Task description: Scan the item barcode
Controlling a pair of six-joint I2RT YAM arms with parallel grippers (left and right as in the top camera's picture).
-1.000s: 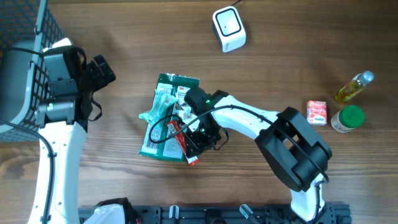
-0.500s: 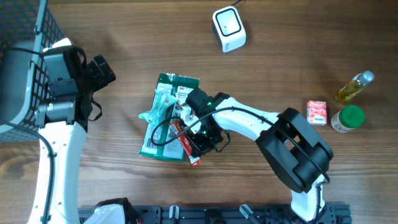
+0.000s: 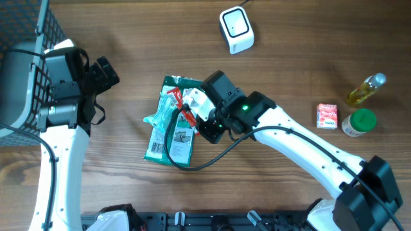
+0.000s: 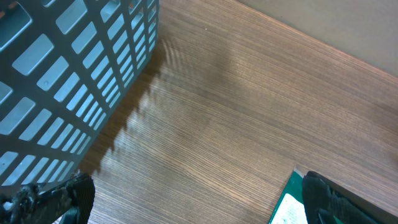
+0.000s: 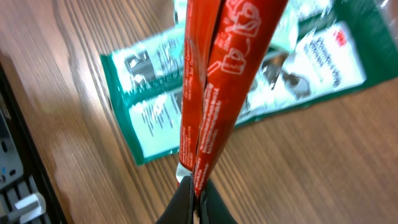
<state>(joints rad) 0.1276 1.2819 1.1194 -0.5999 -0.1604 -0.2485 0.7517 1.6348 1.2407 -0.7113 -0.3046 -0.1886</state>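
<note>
Item: 1 slim red plastic sachet (image 5: 217, 81), pinched at 1 end between the pressed-together fingers of right gripper (image 5: 196, 202), apparently held clear above green-and-white foil packets (image 5: 155, 118) on wooden table (image 5: 74, 56); left gripper (image 3: 109, 72) spread wide.

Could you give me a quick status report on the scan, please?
Left gripper open, by basket. Right gripper shut on red packet, above green pack. Nothing between packet and scanner.

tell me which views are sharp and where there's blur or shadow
Overhead: sharp, evenly lit. Left wrist: the grey slatted basket throws a barred shadow on the brown wooden table. Right wrist: the long red sachet is crisp, the green-and-white packets behind it soft.
</note>
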